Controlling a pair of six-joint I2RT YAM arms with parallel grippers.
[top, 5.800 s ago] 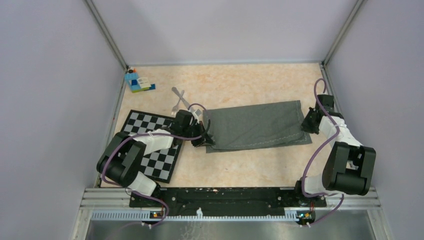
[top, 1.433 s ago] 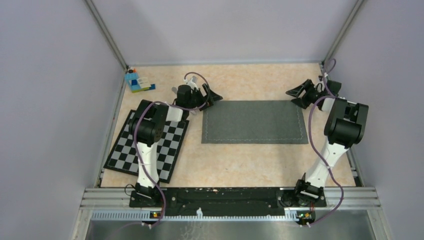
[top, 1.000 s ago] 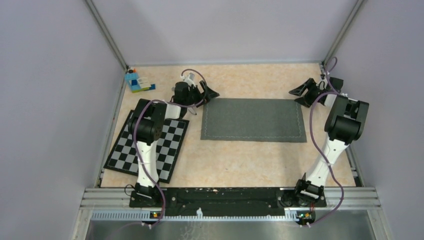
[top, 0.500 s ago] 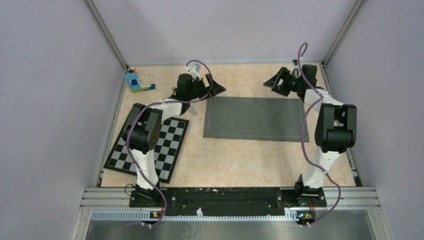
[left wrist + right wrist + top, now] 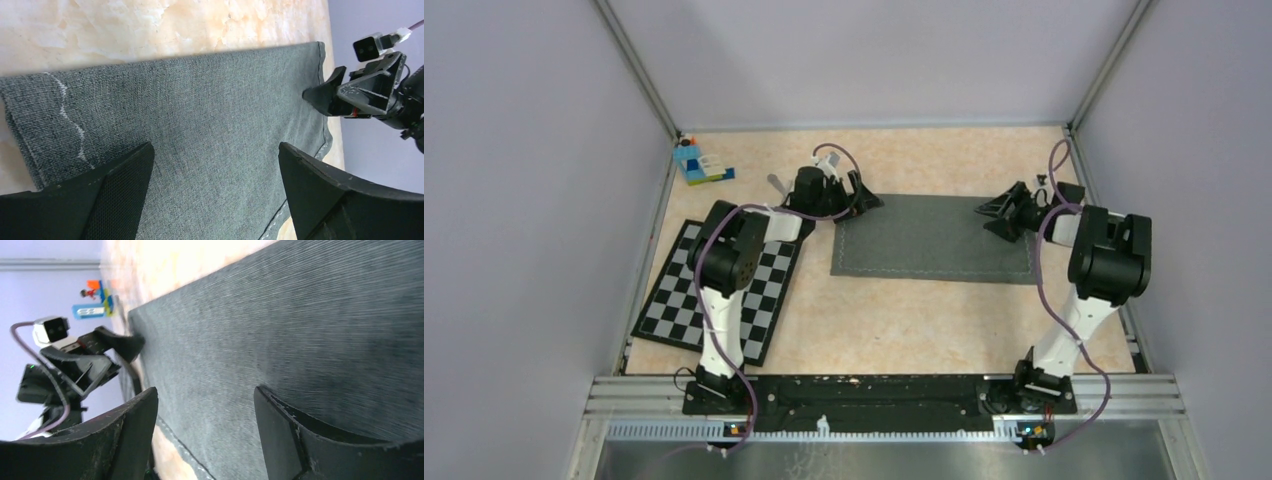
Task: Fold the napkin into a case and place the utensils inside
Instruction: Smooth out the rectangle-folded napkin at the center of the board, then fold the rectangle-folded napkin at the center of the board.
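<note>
Two grippers face each other across the napkin (image 5: 934,240), one at each short end. The dark grey cloth lies flat on the marbled tan table (image 5: 894,320) as a wide rectangle, its pale stitched hem running along the near edge and round the ends.

At the cloth's far-left corner is the left gripper (image 5: 864,193), its fingers spread wide with nothing between them. Its wrist camera looks down the length of the cloth through the gap. The right gripper (image 5: 987,221) is over the right end of the napkin, fingers also well apart and empty. They sit low above the weave, but whether they touch it cannot be told.

Left of the napkin, under the left arm, lies a black-and-white checkered mat (image 5: 674,300), apart from the cloth. A blue toy-brick block (image 5: 699,162) stands in the far-left corner of the table. Just beyond the left arm's wrist a short silver end of a utensil (image 5: 775,182) shows on the table — fork or knife cannot be told — clear of the napkin.
</note>
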